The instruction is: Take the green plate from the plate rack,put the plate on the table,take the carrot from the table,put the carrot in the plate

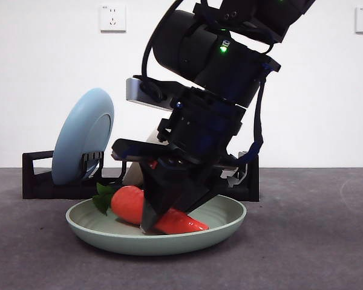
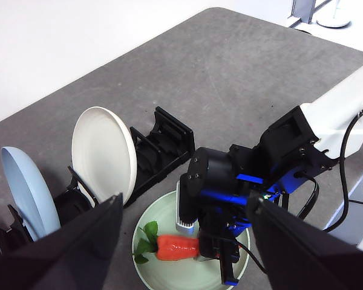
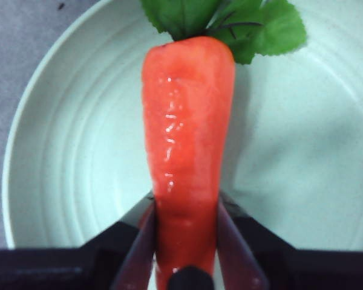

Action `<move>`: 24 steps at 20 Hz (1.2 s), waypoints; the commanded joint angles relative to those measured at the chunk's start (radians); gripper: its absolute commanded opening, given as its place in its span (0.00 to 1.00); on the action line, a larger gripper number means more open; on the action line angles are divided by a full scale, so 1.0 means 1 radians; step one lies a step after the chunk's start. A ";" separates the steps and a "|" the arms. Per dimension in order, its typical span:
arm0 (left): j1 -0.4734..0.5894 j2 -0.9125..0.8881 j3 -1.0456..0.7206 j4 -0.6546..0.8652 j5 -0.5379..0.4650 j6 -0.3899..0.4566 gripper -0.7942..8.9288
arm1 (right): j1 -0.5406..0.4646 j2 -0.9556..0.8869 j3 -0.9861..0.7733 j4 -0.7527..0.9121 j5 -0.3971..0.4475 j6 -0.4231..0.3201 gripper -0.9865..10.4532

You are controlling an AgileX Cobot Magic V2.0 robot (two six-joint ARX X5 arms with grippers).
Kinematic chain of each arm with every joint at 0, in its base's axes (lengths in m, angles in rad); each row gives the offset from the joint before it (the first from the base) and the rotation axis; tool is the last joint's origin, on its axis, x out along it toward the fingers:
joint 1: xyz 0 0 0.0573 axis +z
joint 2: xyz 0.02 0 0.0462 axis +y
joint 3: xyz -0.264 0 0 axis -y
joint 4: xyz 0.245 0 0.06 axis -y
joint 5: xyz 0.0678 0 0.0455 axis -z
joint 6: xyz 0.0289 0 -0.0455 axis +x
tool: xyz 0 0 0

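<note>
My right gripper (image 1: 169, 214) reaches down into the green plate (image 1: 221, 232), its two black jaws closed on the middle of the carrot (image 3: 187, 139). The carrot lies inside the plate, leaves pointing away from my wrist. The plate sits flat on the dark grey table (image 1: 314, 241), just in front of the black plate rack (image 2: 160, 148). A blue plate (image 1: 85, 136) and a cream-white plate (image 2: 104, 151) stand upright in the rack. My left gripper (image 2: 181, 241) hangs high above, jaws spread wide, holding nothing.
</note>
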 commanded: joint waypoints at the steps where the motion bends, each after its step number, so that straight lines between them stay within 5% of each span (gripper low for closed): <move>1: -0.002 -0.002 -0.003 0.002 -0.004 -0.007 0.44 | 0.004 -0.016 -0.006 -0.011 0.010 0.018 0.57; 8: -0.002 -0.002 -0.003 -0.048 -0.003 -0.006 0.44 | 0.005 -0.299 -0.006 -0.193 0.022 0.059 0.59; 15: -0.002 -0.002 -0.003 -0.160 0.023 -0.015 0.43 | 0.007 -0.711 -0.006 -0.597 -0.113 0.131 0.56; 18: -0.002 -0.002 -0.003 -0.184 0.081 -0.027 0.37 | 0.007 -0.810 -0.006 -0.682 -0.113 0.146 0.43; 22: -0.002 -0.002 -0.003 -0.209 0.132 -0.035 0.06 | 0.007 -0.904 -0.006 -0.752 -0.112 0.148 0.14; 24: -0.003 -0.002 -0.003 -0.216 0.136 -0.037 0.07 | 0.007 -0.934 -0.006 -0.766 -0.112 0.147 0.08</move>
